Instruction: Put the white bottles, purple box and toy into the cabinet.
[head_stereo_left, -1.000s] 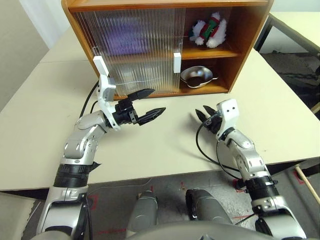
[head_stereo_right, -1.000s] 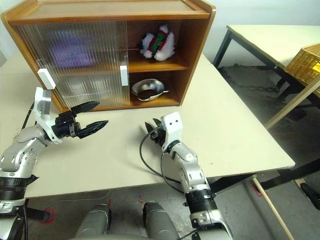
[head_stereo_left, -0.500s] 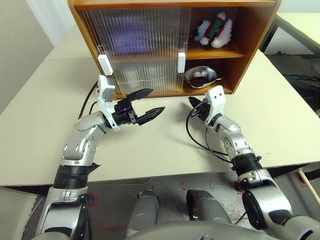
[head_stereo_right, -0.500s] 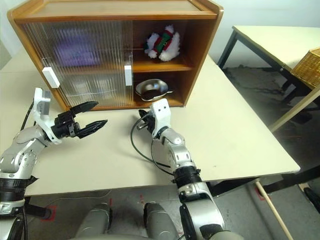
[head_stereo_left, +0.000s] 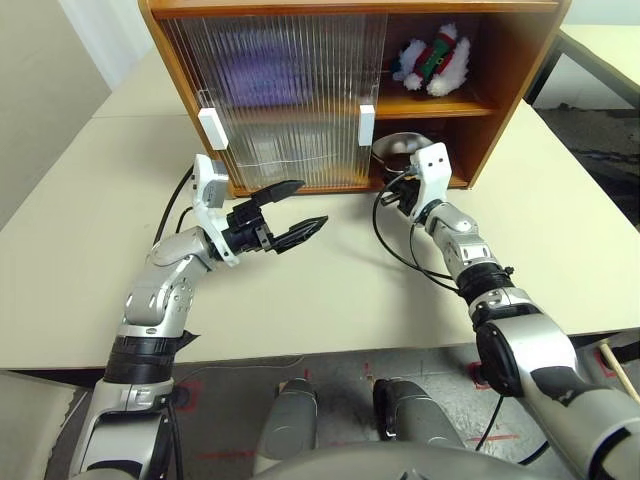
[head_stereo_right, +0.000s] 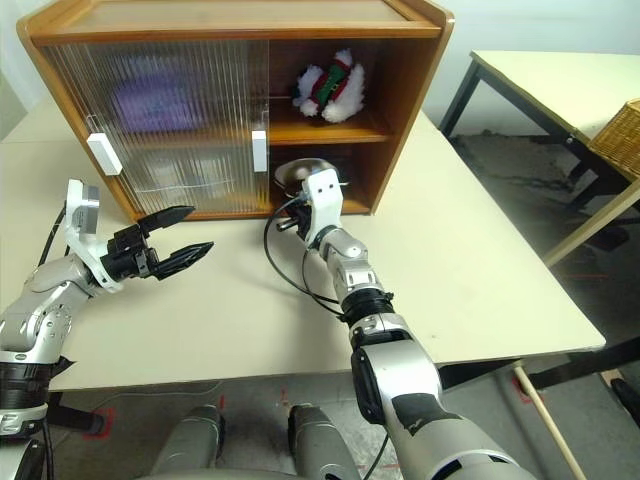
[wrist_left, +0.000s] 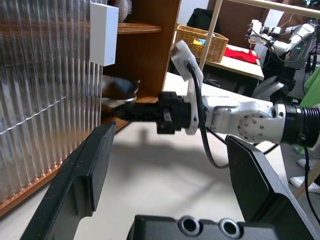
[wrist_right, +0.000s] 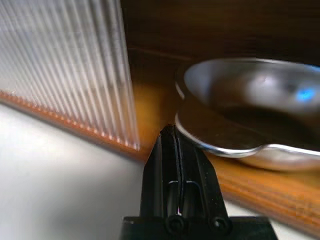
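The wooden cabinet (head_stereo_left: 505, 70) stands at the back of the table, its ribbed sliding doors (head_stereo_left: 290, 90) covering the left half. The toy (head_stereo_left: 432, 62), a white plush bear in red and green, lies on the upper shelf in the uncovered right half. A purple blur behind the doors is the purple box (head_stereo_left: 262, 65). The white bottles are hidden. My right gripper (wrist_right: 170, 137) is shut and empty, its tip at the front edge of the lower shelf, beside the door's edge. My left gripper (head_stereo_left: 312, 204) hangs open and empty over the table in front of the doors.
A steel bowl (wrist_right: 250, 120) sits on the lower shelf just past my right gripper. White handles (head_stereo_left: 366, 123) stick out from the doors. A wicker basket (head_stereo_right: 615, 125) rests on a second table to the right. The cream table (head_stereo_left: 560, 220) ends close to me.
My right gripper has shut and moved forward from the open table up to the cabinet's lower shelf. The left arm has stayed put.
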